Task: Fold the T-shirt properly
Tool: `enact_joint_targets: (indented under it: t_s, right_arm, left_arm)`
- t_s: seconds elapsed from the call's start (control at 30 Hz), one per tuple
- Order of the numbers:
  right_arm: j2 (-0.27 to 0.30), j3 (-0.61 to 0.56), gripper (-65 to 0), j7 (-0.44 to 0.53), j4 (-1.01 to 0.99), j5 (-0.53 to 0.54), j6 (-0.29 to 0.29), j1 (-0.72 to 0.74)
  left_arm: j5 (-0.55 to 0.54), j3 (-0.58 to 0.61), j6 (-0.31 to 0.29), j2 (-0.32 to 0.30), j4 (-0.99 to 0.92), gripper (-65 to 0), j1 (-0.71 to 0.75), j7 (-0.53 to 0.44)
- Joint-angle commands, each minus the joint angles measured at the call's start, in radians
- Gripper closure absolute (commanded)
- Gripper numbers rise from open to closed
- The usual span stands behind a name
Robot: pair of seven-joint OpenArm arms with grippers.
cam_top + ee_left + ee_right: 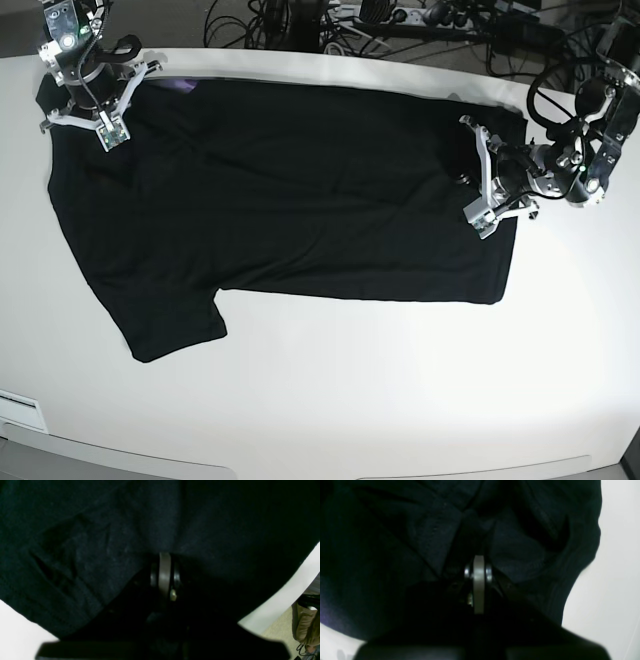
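Observation:
The black T-shirt (290,190) is spread plain side up, its far part held up over the white table (400,400) by both my grippers, with one sleeve (170,330) at the front left. A thin purple strip of print (180,86) shows at its far edge. My right gripper (100,125) is at the shirt's far left corner. In the right wrist view it (478,557) is shut on bunched black cloth (525,555). My left gripper (482,195) is at the shirt's right edge. In the left wrist view it (164,555) is shut on the cloth (100,542), which covers most of that view.
Cables and a power strip (400,25) lie beyond the table's far edge. A white label (20,410) sits at the front left of the table. Past the table edge, the left wrist view shows someone's tan trousers (305,620).

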Motion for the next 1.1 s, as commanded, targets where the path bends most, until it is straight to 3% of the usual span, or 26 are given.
enact_joint_targets:
  t_s: [0.0,0.27,0.53,0.8,1.07]
  right_arm:
    - [0.011,0.005,0.0,-0.052,-0.002,-0.004,0.000,-0.031]
    - [0.011,0.005,0.0,-0.049,-0.002,-0.009,-0.030,-0.119]
    - [0.011,0.005,0.0,-0.057,0.011,-0.007,-0.014,-0.134]
    - [0.011,0.005,0.0,-0.078,0.074,0.018,-0.011,-0.177]
    - [0.011,0.005,0.0,-0.068,0.074,-0.024,-0.031,-0.180]
  left_arm:
    - [0.070,0.012,0.008,-0.022,-0.013,0.0,0.021,0.113]
    - [0.005,0.013,0.003,-0.022,-0.005,0.0,0.030,0.122]
    - [0.051,0.013,0.003,-0.022,0.048,0.0,0.138,0.125]
    - [0.072,0.013,0.004,-0.022,0.075,0.0,0.151,0.134]
    - [0.073,0.013,0.004,-0.022,0.103,0.0,0.151,0.137]
